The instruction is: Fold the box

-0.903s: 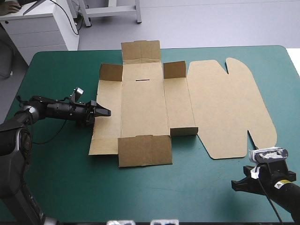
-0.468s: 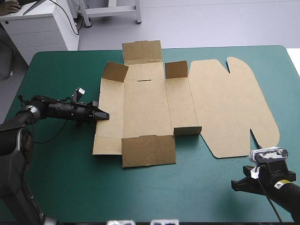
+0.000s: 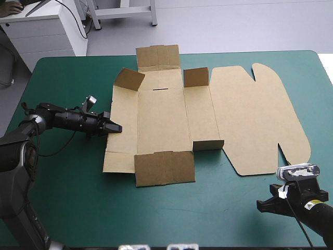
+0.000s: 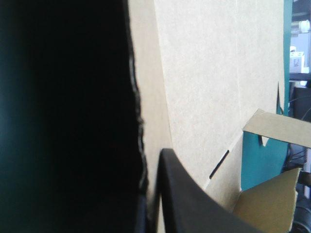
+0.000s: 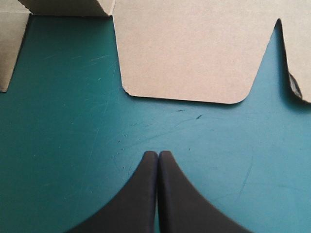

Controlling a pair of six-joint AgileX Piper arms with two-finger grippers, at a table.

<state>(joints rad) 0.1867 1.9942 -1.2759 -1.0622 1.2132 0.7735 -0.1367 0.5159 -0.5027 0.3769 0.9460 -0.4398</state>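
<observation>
The brown box (image 3: 161, 120) lies spread out mid-table. Its lid panel (image 3: 255, 114) is flat on the right. Small flaps stand up at the far side (image 3: 129, 79) (image 3: 196, 77), and one at the near right (image 3: 208, 145). My left gripper (image 3: 117, 127) reaches in low from the left and is shut on the box's left panel edge. In the left wrist view the board (image 4: 204, 73) runs between the black fingers (image 4: 194, 194) of that gripper (image 4: 151, 160). My right gripper (image 3: 260, 205) (image 5: 158, 156) rests shut near the front right corner, apart from the lid's edge (image 5: 194, 48).
A white cabinet (image 3: 47, 31) stands beyond the table's far left corner. Teal-green cover (image 3: 156, 213) stretches between the box and the table's front edge, and a strip (image 3: 62, 83) lies to the left of the box.
My left gripper's fingers have come together on the box's left edge. The box has slid slightly to the right and its far-left flap has tipped up. The right arm has not moved.
</observation>
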